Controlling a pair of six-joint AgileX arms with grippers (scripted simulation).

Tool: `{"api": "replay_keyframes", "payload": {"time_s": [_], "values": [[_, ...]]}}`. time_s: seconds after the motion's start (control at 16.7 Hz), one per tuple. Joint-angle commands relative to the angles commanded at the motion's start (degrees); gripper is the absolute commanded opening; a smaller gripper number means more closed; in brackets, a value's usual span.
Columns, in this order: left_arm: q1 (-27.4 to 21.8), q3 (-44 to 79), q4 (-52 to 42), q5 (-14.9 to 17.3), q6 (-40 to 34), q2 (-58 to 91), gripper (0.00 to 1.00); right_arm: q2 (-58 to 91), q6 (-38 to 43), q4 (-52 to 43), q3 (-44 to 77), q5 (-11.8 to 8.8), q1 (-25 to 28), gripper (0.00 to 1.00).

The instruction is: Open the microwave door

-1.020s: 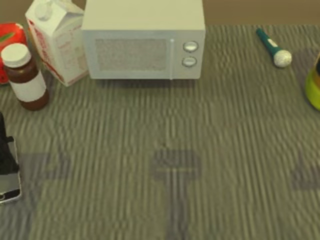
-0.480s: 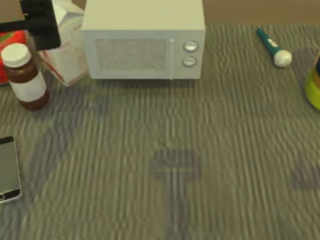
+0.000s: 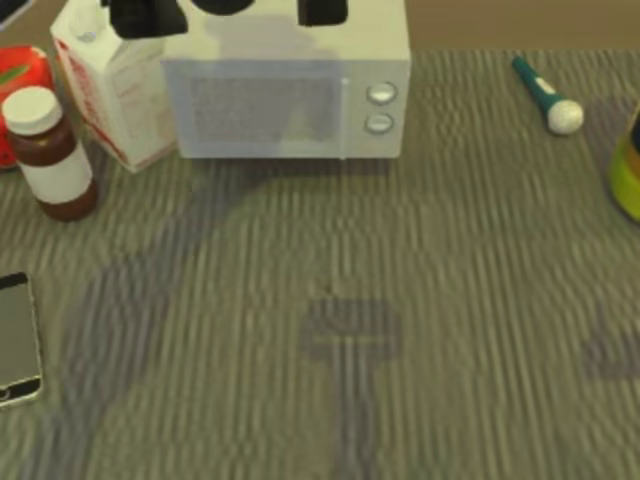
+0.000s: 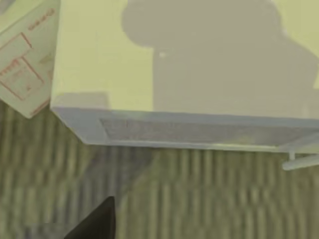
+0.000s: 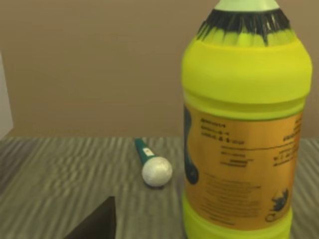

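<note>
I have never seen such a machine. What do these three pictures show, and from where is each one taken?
This is a simulated robot with two arms at a table. One picture looks down from above. There the left gripper appears as dark shapes over the microwave, whose door is closed. Nearby stand a milk carton, a brown bottle and a red object; a phone lies on the left. The other two come from cameras on the wrists. The left one looks down at the microwave. The right one faces a yellow bottle and a small microphone. Nothing is held.
</note>
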Motion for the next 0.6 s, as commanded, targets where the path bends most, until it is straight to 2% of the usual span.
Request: {"api": "replay_keyframes", "payload": {"time_s": [0.3,0.6], "values": [[-5.4,19.6,-9.0,-2.4,-5.3,16.9,1.0,0.0,0.0,0.0,0.0,0.0,0.0,1.0],[-7.1,25.2,-11.3,-3.2,-7.0,21.8,1.0,0.0,0.0,0.0,0.0,0.0,0.0,1.0]]}}
